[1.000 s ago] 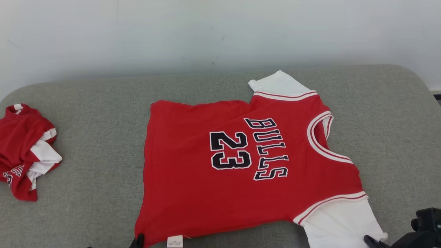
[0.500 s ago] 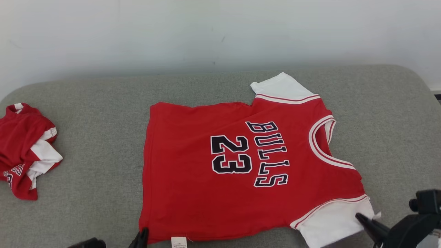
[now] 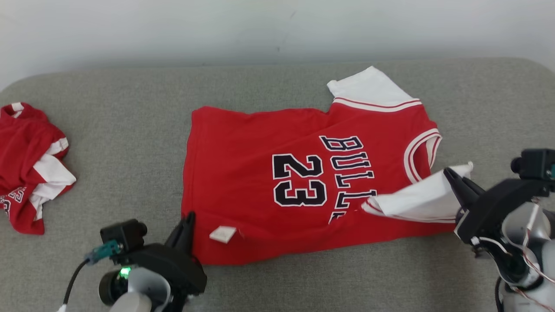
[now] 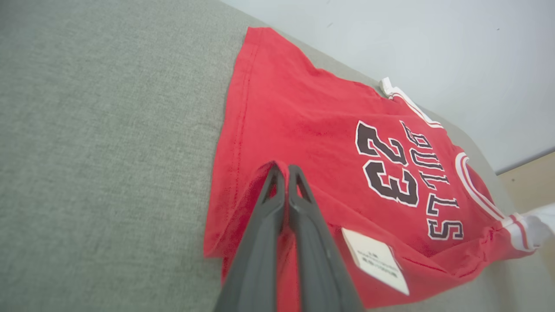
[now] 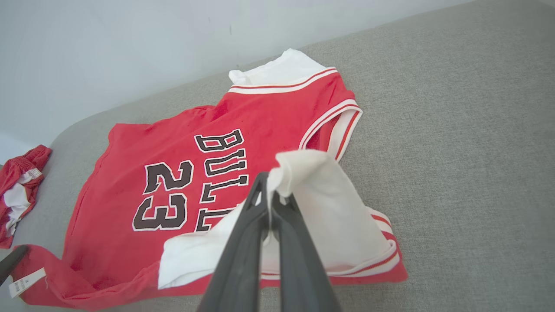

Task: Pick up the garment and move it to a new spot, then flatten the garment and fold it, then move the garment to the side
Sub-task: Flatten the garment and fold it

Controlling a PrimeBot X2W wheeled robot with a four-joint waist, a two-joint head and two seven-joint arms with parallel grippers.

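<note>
The garment is a red jersey with white sleeves and dark "BULLS 23" lettering, lying spread on the grey cushion. My left gripper is shut on the near hem corner, which is raised and turned over so its white label faces up. In the left wrist view the fingers pinch the red cloth. My right gripper is shut on the near white sleeve, held above the jersey and draped over the lettering's end. The right wrist view shows that sleeve hanging from the closed gripper.
A second red and white garment lies crumpled at the cushion's far left edge, also in the right wrist view. A pale wall runs behind the cushion. The cushion's right end curves off beside my right arm.
Both grippers have risen and moved toward the far side, lifting the jersey's near edge with them. The near sleeve now hangs over the lettering. The head camera has also tilted.
</note>
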